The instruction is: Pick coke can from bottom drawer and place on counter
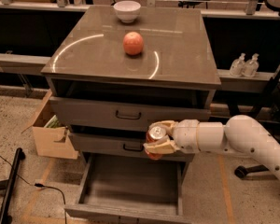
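The coke can, red with a silver top, is upright between the fingers of my gripper, which is shut on it. The gripper holds the can in the air in front of the middle drawer, above the right part of the open bottom drawer. The drawer is pulled out and its grey floor shows nothing in it. The counter is the glossy grey-brown top above, well higher than the can. My white arm reaches in from the right.
An orange-red apple sits mid-counter and a white bowl at its back edge. A cardboard box stands left of the cabinet. Two small bottles stand on a shelf at the right. A black pole lies on the floor at left.
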Available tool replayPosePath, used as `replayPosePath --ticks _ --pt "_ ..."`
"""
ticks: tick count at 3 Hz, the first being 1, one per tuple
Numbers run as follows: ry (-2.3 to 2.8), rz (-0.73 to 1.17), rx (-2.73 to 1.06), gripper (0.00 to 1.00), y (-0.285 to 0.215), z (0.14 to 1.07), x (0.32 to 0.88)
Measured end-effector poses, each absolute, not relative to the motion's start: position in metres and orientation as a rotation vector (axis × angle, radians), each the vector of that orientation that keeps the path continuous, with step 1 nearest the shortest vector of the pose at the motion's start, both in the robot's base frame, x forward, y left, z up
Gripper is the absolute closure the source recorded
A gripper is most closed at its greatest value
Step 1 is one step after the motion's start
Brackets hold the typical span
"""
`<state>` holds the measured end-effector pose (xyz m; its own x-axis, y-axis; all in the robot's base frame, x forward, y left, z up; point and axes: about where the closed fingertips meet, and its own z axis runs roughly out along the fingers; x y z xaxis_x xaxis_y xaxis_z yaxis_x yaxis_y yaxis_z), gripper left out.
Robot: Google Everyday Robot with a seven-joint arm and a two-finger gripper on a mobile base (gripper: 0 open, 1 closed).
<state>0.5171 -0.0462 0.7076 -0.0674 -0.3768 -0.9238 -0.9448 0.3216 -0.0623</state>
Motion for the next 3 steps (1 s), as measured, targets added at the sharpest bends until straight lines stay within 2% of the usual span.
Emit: replayPosePath --ticks 3 --pt "1.6 0.711 -1.143 1.0 -0.054 0.848 0.541"
